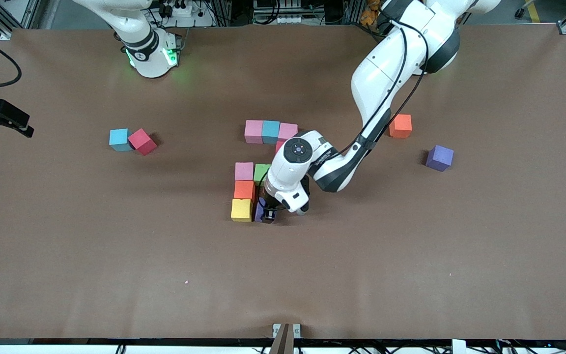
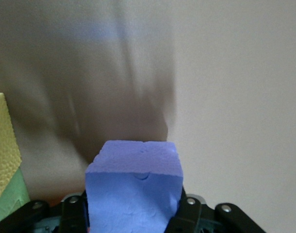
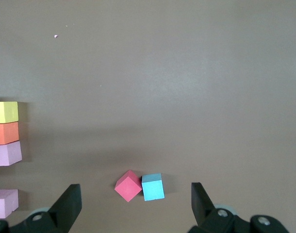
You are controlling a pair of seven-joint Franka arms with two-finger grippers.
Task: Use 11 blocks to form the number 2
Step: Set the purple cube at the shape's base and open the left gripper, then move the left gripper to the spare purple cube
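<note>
Front view first: the brown counter [image 1: 116,255] carries the unfinished number 2 [image 1: 258,169] mid-table, and the yellow block [image 1: 241,210] at its corner nearest the front camera is our landmark. Farther from the camera than the yellow block sit an orange block [image 1: 244,190], then a pink block [image 1: 244,171] with a green block [image 1: 262,172] beside it, and farther still a row of pink, light blue and pink [image 1: 270,132].

The left arm reaches in from its base, its left claw [image 1: 266,212] low and just beside the yellow block, toward the left arm's end of the counter. The purple block [image 2: 133,191] sits between its fingers [image 2: 73,213]; whether they grip it or have let go I cannot tell. The right claw [image 3: 133,206] hangs high with its fingers wide apart and nothing between them, waiting.

Spares lie well apart from the yellow block: another orange block [image 1: 400,125], another purple block [image 1: 439,158], and a light blue block [image 1: 119,139] touching a crimson block [image 1: 142,141].

The risk, as I judge it: if the claw lifts while foam clings to a finger, the purple block could drag askew or nudge the yellow block out of line.
</note>
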